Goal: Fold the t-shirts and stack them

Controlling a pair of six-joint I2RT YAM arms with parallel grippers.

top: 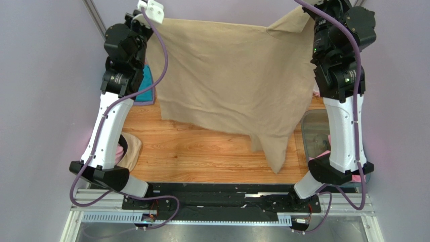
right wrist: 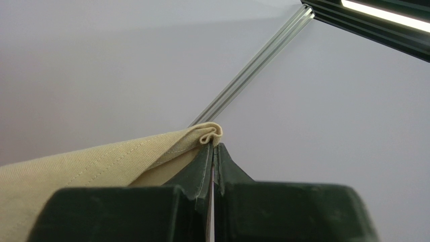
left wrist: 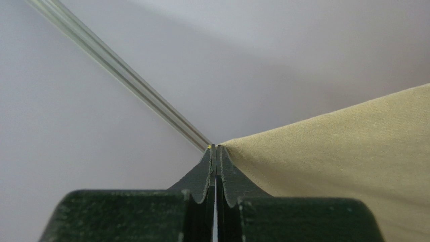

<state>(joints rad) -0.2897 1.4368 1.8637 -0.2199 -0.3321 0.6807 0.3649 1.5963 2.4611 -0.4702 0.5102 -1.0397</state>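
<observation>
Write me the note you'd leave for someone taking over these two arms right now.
Left gripper: shut on one top corner of the tan t-shirt.
Right gripper: shut on the other corner, cloth bunched at its tips.
The shirt hangs spread between both raised arms above the wooden table.
A teal t-shirt lies at the far left, beside the left arm.
Done: tan shirt held up and spread.
Left: lay it down, fold, stack, then the rest.

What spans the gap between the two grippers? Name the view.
The tan t-shirt, pinched by the left gripper and right gripper, hangs stretched between them; the top view shows it.
</observation>
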